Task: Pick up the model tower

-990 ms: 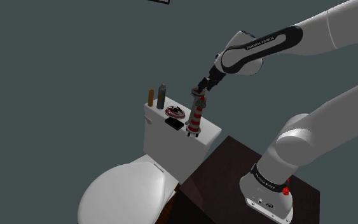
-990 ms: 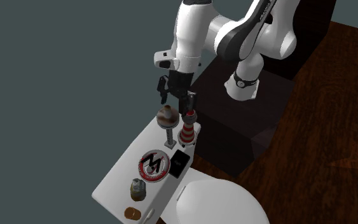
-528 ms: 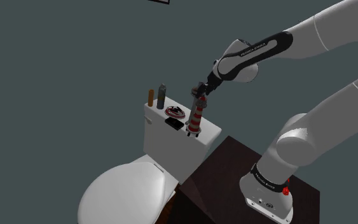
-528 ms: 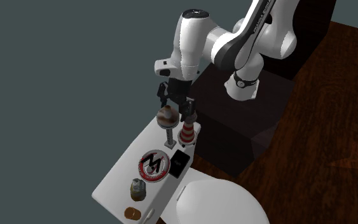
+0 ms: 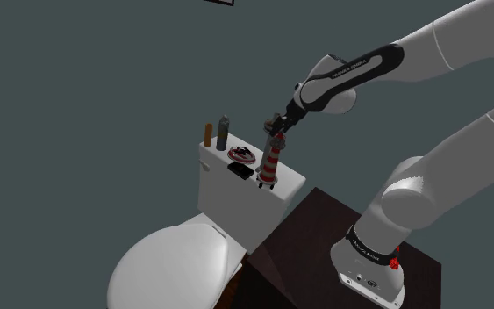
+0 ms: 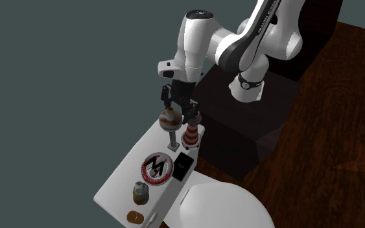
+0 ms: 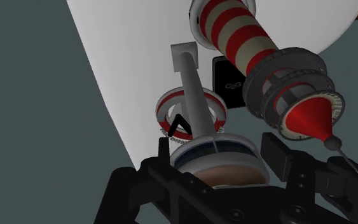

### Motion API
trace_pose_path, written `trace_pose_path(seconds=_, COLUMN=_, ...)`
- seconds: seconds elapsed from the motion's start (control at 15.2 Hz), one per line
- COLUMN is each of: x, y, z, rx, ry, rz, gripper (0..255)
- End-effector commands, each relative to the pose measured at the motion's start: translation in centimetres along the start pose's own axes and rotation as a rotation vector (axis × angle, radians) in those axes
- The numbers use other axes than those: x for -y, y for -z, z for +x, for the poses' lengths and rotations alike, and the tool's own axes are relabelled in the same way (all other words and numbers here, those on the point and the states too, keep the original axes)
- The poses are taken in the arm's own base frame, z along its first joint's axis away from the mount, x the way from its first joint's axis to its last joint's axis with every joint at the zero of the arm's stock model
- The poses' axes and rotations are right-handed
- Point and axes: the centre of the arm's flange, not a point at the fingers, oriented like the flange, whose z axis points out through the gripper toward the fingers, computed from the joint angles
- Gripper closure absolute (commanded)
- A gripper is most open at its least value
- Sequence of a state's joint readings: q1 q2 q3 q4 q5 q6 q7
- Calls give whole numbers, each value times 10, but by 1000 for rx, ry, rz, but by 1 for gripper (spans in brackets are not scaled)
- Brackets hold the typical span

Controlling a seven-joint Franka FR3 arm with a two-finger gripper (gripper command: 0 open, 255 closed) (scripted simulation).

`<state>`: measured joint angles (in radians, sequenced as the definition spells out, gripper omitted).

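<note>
The model tower [image 6: 168,118] is a thin grey stem [image 7: 193,89] with a round brown and blue head. It stands upright on the white toilet tank lid [image 6: 119,184]. Close beside it stands a red-and-white striped lighthouse [image 5: 271,164] [image 6: 191,134] [image 7: 241,41]. My black gripper [image 5: 277,130] [image 6: 179,109] [image 7: 217,149] hangs right over the tower's top, open. In the wrist view the round head sits between the two fingers, with a small gap on each side. One finger is close to the lighthouse's red tip.
On the lid also lie a round red, black and white disc [image 6: 156,168], a small black box [image 6: 184,164] and two bottles [image 5: 208,133] [image 5: 224,130] at the far end. The toilet seat [image 5: 175,263] is below; my dark stand [image 5: 324,228] adjoins the tank.
Over the last second the gripper dropped a little and shifted onto the tower's head. Since half a second ago it has hardly moved. The things on the lid stayed put.
</note>
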<state>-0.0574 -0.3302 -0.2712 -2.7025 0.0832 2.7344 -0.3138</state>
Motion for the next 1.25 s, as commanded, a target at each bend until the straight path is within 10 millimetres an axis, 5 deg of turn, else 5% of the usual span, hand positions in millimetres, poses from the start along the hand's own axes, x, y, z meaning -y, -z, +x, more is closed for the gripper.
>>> trace_pose_path(seconds=0.0, x=0, y=-2, z=-2, rx=6, ry=0, rz=1, gripper=255)
trace_pose_path(seconds=1.19, x=4, y=73, z=30, rx=6, ry=0, rz=1, gripper=255)
